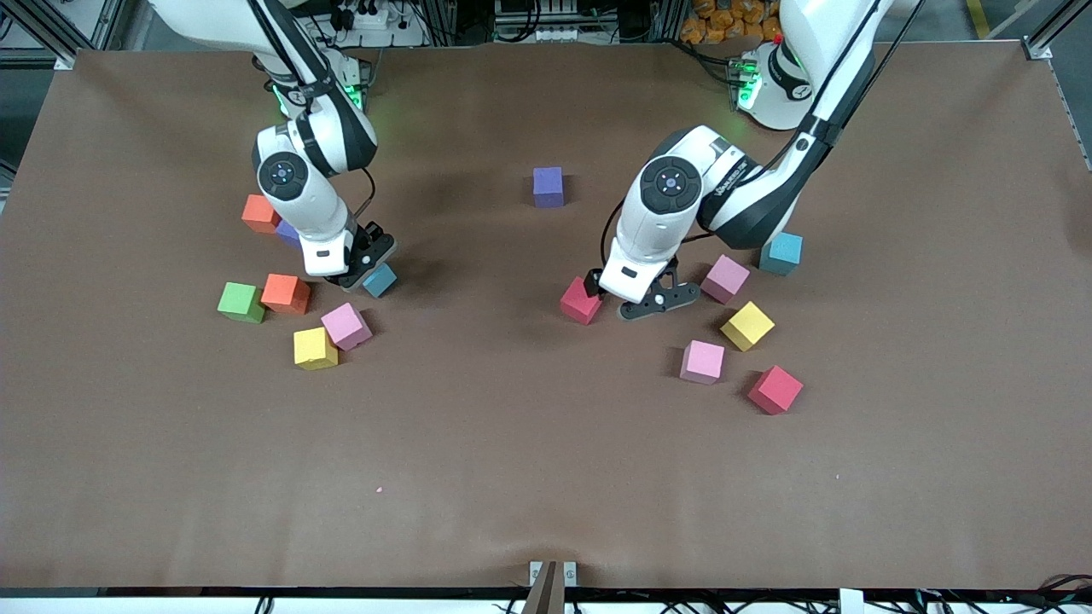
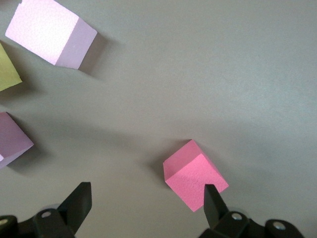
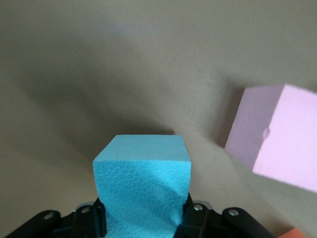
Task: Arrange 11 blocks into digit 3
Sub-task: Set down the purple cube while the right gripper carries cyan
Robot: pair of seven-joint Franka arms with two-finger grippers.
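Observation:
My right gripper (image 1: 374,271) is shut on a light blue cube (image 1: 380,280), held low over the table; the cube fills the right wrist view (image 3: 143,173) between the fingers. My left gripper (image 1: 623,300) is open and well above the table, with a red cube (image 1: 581,300) below, which looks pink in the left wrist view (image 2: 193,171). Loose cubes near the left gripper: pink (image 1: 726,278), light blue (image 1: 781,253), yellow (image 1: 747,325), pink (image 1: 702,361), red (image 1: 775,389). Near the right gripper: pink (image 1: 346,325), yellow (image 1: 315,348), two orange (image 1: 286,292) (image 1: 259,213). A purple cube (image 1: 548,187) sits alone between the arms.
A green cube (image 1: 241,302) touches the orange one. Another purple cube (image 1: 287,232) is half hidden by the right arm. The brown table (image 1: 512,443) is bare nearer the front camera. The right wrist view shows a pink cube (image 3: 277,139) close beside the held one.

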